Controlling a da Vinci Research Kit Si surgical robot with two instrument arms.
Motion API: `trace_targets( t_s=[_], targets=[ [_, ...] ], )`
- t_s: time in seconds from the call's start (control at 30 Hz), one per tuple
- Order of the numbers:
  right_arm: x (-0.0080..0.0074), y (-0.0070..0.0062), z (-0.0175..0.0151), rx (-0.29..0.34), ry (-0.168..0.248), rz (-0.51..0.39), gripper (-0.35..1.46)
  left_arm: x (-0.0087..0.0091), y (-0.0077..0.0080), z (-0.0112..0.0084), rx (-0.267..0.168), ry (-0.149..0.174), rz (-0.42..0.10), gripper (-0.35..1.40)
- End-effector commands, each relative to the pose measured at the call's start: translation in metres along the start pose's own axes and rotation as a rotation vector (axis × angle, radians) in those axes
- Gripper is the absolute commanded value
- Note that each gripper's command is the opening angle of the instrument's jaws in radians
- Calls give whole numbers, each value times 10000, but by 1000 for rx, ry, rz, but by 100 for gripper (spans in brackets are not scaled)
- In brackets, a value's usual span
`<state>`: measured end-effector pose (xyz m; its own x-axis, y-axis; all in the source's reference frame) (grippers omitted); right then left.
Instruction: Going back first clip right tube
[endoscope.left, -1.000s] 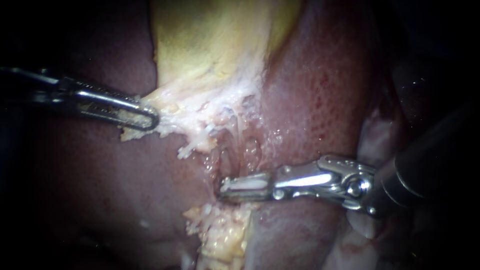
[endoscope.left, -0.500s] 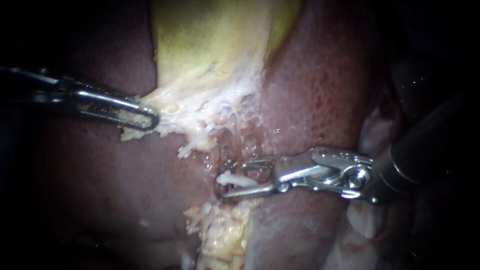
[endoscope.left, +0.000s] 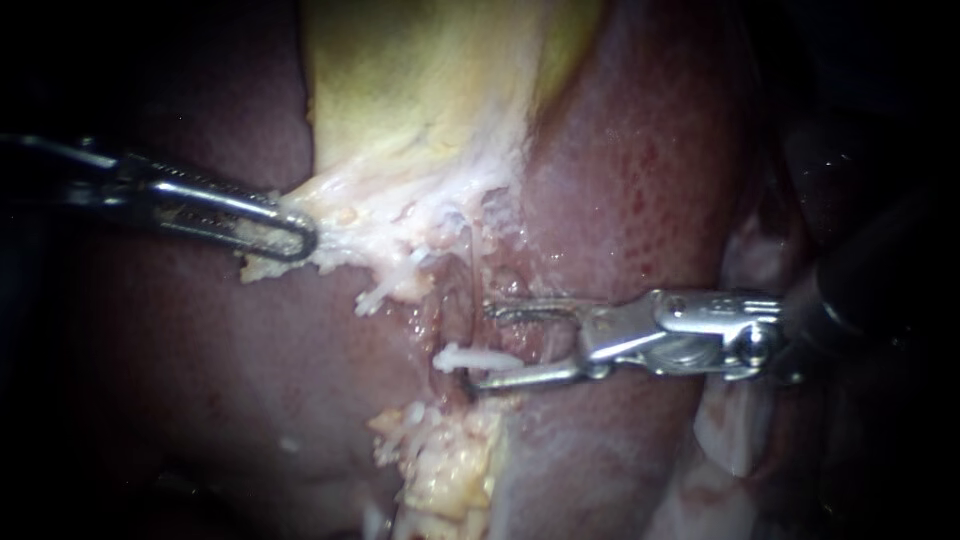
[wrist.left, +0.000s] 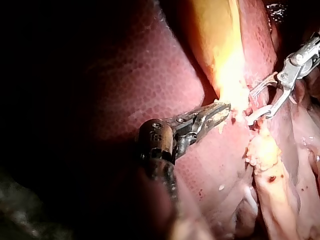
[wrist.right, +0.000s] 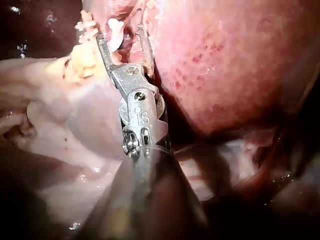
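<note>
Clip (endoscope.left: 468, 357) looks seated on tube (endoscope.left: 453, 308); right instrument (endoscope.left: 484, 346) jaws spread, retreat remaining; left instrument (endoscope.left: 292, 237) jaws grasping gallbladder (endoscope.left: 420, 110) edge.

My instruments: two, left instrument (endoscope.left: 292, 232) and right instrument (endoscope.left: 484, 346)
Clips I count: at least two white clips (endoscope.left: 470, 357)
Organs: one gallbladder (endoscope.left: 420, 90), one liver (endoscope.left: 640, 180)

Left instrument (endoscope.left: 298, 240) shaft lost in dark, jaw tips buried in pale tissue (endoscope.left: 350, 222). Gallbladder (endoscope.left: 430, 80) cut off by frame edge. What clip (endoscope.left: 468, 357) sits on too small to tell.
</note>
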<state>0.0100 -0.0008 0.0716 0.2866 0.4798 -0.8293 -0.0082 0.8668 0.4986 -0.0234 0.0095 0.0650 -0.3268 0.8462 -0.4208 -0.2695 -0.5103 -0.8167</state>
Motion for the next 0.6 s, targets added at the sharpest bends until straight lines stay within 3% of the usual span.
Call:
trace_targets(
  t_s=[0.03,0.17,0.37,0.6],
  targets=[
    [4,1,-9,0,0,-28,49,0,0,-1,-1,0,1,-35],
    [15,4,-37,1,1,-94,50,0,0,-1,-1,0,1,-35],
    [26,5,-68,17,-56,-160,50,0,0,-1,-1,0,1,-35],
    [30,2,-82,21,-73,-189,50,1,0,0,0,0,0,-35]
  ],
)
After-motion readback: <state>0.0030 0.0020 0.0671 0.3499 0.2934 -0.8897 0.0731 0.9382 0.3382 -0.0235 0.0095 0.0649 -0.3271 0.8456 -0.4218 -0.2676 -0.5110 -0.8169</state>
